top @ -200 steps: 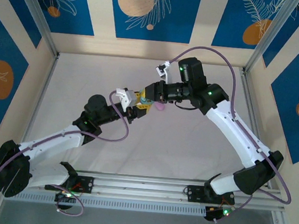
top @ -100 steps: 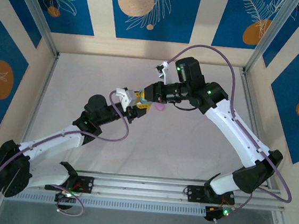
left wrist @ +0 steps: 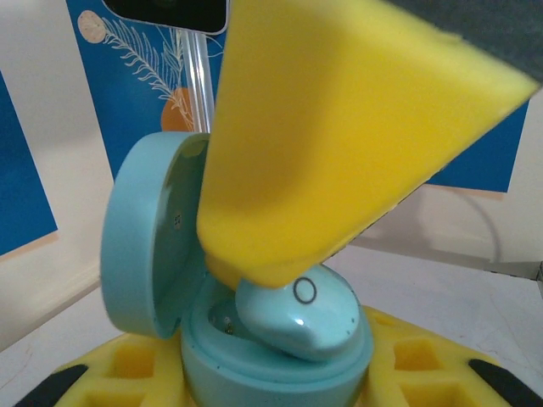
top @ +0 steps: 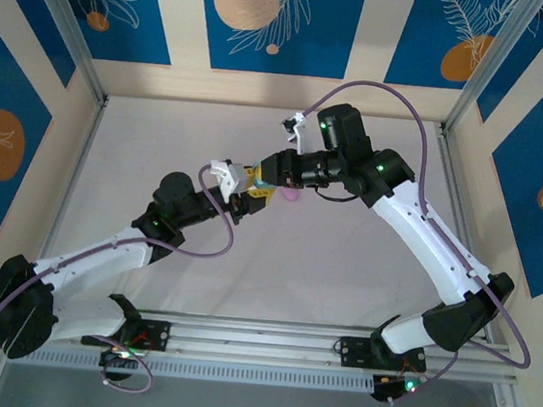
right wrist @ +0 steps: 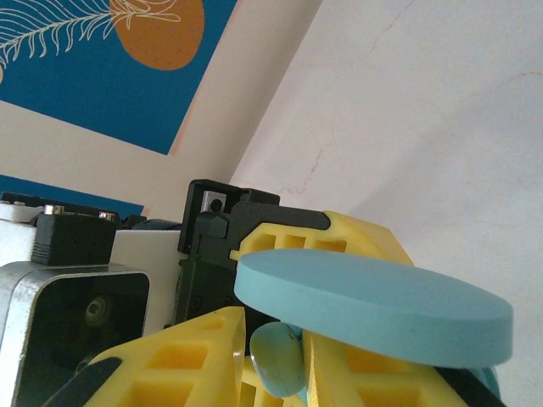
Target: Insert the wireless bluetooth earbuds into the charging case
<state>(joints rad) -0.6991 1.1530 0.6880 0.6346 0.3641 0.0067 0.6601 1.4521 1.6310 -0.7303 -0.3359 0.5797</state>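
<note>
The light-blue charging case (left wrist: 280, 360) is open, its lid (left wrist: 148, 242) swung up to the left. My left gripper (left wrist: 280, 386) is shut on the case's base, with yellow fingers (left wrist: 127, 365) on either side. A light-blue earbud (left wrist: 297, 315) lies tilted in the case's seat, and a yellow finger (left wrist: 339, 127) of the right gripper rests on top of it. In the right wrist view the earbud (right wrist: 280, 360) stands between the fingers of my right gripper (right wrist: 276, 365) under the lid (right wrist: 373, 305). It touches one finger, and a thin dark gap shows at the other. Both grippers (top: 257, 188) meet above the table's middle.
A small pink object (top: 292, 195) lies on the white table (top: 324, 258) just right of the grippers. Low walls and metal posts (top: 474, 74) ring the table. A purple cable (top: 399, 95) arcs over the right arm.
The right arm's wrist has shifted very slightly to the left. The left arm and the case have stayed put.
</note>
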